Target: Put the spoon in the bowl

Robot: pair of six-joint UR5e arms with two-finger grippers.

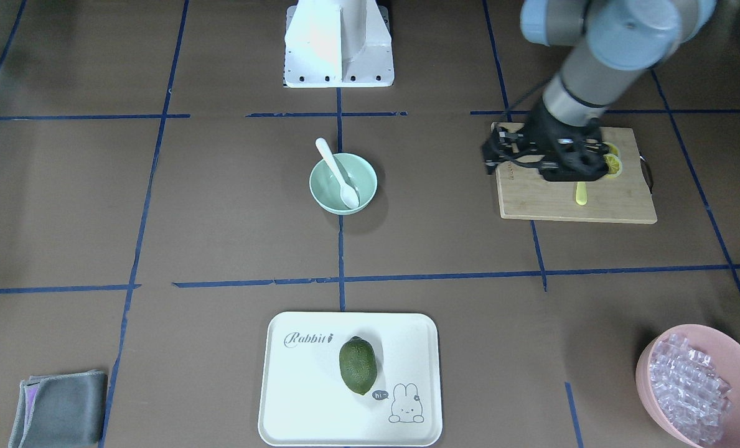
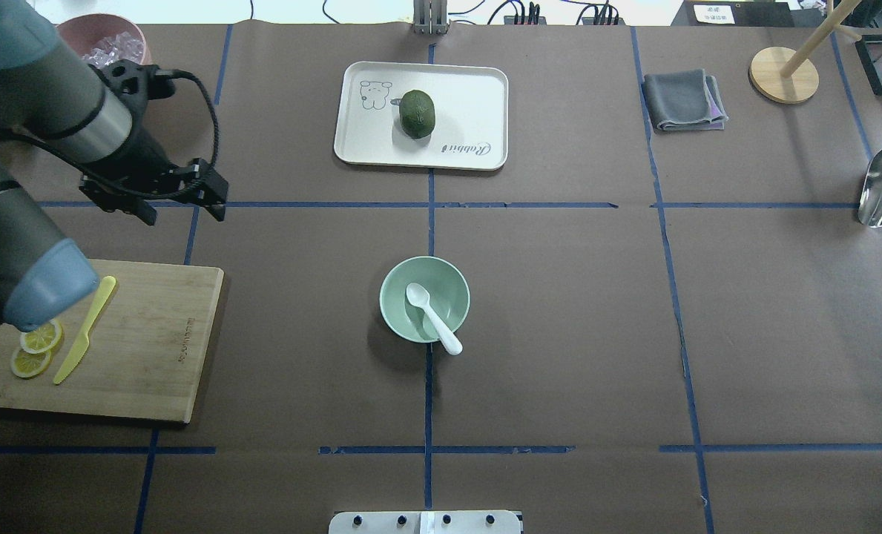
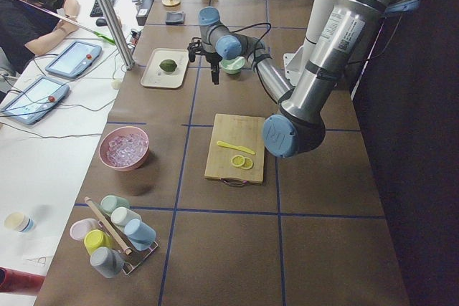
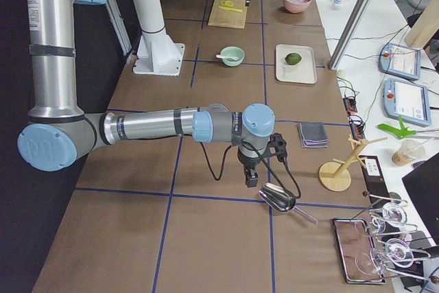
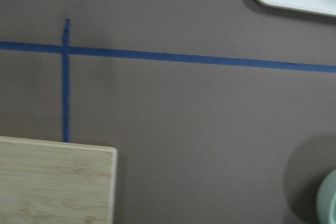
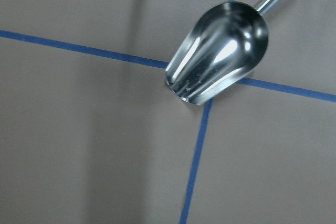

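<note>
Small white plastic spoon [image 2: 432,315] resting in small round mint-green bowl [image 2: 449,285]; placement appears complete.
Scoop inside bowl, handle over rim. Left gripper [image 2: 181,210], well apart from bowl, jaws spread, empty. Right gripper [image 4: 251,182]: open, empty.

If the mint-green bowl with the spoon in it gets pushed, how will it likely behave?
The bowl looks small and probably light, so it would likely slide on the flat table rather than tip. The spoon leans with its handle over the rim, so a jolt might knock it out.
</note>
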